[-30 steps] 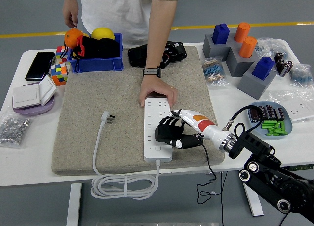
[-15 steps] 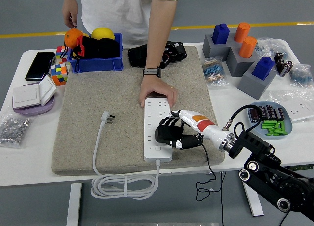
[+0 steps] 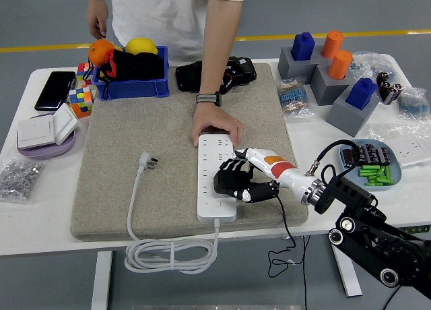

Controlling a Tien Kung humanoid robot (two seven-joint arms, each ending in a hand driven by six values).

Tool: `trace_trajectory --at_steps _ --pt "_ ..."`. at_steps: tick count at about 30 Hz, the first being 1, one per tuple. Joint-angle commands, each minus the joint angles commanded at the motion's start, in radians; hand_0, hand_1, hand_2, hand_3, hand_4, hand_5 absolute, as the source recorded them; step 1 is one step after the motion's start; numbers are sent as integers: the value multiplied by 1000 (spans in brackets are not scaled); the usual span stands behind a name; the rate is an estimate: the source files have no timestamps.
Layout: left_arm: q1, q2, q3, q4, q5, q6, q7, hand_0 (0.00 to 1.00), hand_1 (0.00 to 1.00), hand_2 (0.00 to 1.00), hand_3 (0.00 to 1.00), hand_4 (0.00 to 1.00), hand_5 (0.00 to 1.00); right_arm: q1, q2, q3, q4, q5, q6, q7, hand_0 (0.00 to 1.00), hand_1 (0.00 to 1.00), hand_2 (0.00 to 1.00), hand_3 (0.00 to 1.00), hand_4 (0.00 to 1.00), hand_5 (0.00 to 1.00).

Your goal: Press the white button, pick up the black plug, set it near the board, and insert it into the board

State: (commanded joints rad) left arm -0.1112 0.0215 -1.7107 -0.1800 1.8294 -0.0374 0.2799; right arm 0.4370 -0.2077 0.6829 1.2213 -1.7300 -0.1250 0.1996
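- Coiled white cable [image 3: 168, 253] hanging off the near table edge, below and left of the fingers, running up to the near end of the power strip.
- Right hand [image 3: 237, 180] reaching in from the lower right, black fingers [image 3: 227, 178] curled narrow and pressed down on the near half of the white power strip [image 3: 216, 177], gripping the black plug.
- Black thin wire [image 3: 286, 246] trailing from the wrist down over the table edge.
- Power strip lying lengthwise on the grey felt mat [image 3: 148, 155], directly under the fingers.
- White plug [image 3: 147, 162] resting on the mat well left of the fingers, prongs pointing right, toward the power strip; black plug in the right hand.
- Person's hand [image 3: 215, 127] flat on the far end of the strip, just beyond the fingers, not touching them.
- Blue dish of green batteries [image 3: 372, 164] well right of the fingers.
- Wall switches on a purple plate [image 3: 46, 133] and a Rubik's cube [image 3: 81, 100] far left.
- Blue bin [image 3: 132, 77] with an orange and a lemon, far left beyond the fingers; grey blocks with blue and orange pegs [image 3: 330, 74] far right.
- Left arm out of view.
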Motion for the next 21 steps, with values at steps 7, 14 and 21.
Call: trace_trajectory --at_steps 7,14,21 --pt "-2 0 -3 0 2 0 0 475 499 499 585 565 269 2 -7 4 2 -6 6 2 340 256 283 479 733 2" --pt "-1 0 -4 0 1 0 0 474 496 500 585 565 269 2 -11 5 2 -9 10 6 340 257 283 481 732 2" --pt "-2 -1 -2 0 0 0 0 474 497 499 585 564 269 3 -8 3 0 -9 9 9 335 255 283 481 735 2"
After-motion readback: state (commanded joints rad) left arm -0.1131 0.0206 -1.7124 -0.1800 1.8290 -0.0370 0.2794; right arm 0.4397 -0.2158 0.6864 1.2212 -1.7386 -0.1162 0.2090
